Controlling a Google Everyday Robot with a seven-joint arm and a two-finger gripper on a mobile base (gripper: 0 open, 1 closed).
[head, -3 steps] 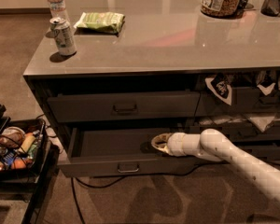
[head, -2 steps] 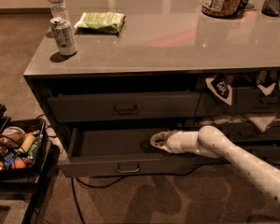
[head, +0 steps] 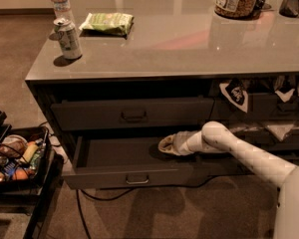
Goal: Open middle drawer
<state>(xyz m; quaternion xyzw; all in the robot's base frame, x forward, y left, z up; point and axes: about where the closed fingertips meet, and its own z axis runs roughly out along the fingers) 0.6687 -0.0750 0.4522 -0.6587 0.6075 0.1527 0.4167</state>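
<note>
Camera view, middle drawer [head: 104, 176] pulled out, gripper [head: 168, 144] inside it, grip state unclear.

1. There is only one camera, set high in front of the counter [head: 189, 44]. It looks down at a slant onto the counter's top and its drawer fronts.
2. It stands fairly near. The counter fills most of the width, and its right end is cut off by the frame's edge.
3. The arm [head: 249, 156] comes in from the lower right corner and reaches leftward.
4. The gripper [head: 169, 144] sits near the middle of the view, inside the pulled-out middle drawer [head: 99, 177].
</note>
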